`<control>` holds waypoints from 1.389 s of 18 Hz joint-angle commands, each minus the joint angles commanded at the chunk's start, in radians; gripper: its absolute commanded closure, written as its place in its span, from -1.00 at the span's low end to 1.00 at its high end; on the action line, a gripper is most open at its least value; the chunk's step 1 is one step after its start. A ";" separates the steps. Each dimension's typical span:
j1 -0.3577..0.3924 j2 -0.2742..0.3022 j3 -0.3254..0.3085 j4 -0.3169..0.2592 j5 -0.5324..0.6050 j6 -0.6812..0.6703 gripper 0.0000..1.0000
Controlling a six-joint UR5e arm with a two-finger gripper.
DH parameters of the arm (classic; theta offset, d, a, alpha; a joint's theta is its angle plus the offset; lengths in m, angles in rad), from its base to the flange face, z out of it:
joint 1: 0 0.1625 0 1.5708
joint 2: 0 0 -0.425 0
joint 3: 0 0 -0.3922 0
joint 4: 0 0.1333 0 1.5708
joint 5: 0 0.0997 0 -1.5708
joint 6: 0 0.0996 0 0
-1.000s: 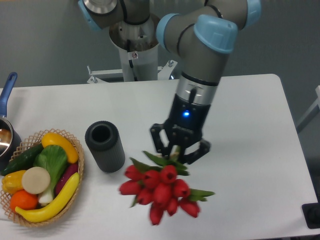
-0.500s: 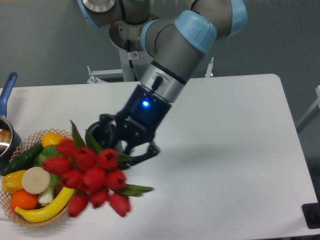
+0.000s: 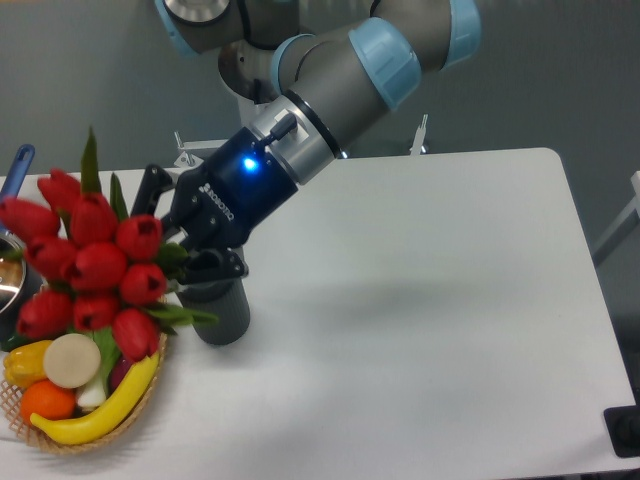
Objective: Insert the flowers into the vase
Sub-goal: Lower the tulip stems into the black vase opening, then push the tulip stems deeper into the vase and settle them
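My gripper (image 3: 180, 235) is shut on the stems of the flowers (image 3: 85, 262), a bunch of red tulips with green leaves. The bunch hangs in the air to the left of the gripper, over the wicker basket, heads pointing left and up. The vase (image 3: 218, 310), a dark ribbed cylinder, stands on the table just below the gripper. Its mouth is hidden behind the gripper fingers and the stems.
A wicker basket (image 3: 140, 395) with a banana, an orange, a round white vegetable and other produce sits at the front left, partly behind the tulips. A blue-handled metal pot (image 3: 14, 175) is at the left edge. The white table (image 3: 430, 320) stretches to the right.
The gripper has swung left and up with the flowers, turning so the bunch now points left and is raised over the basket. The gripper now covers the vase's mouth.
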State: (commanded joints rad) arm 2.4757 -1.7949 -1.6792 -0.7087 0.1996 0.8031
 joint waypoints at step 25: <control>0.084 0.080 -0.330 0.000 -0.080 0.358 1.00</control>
State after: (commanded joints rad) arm 2.5602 -1.7149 -2.0094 -0.7087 0.1197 1.1610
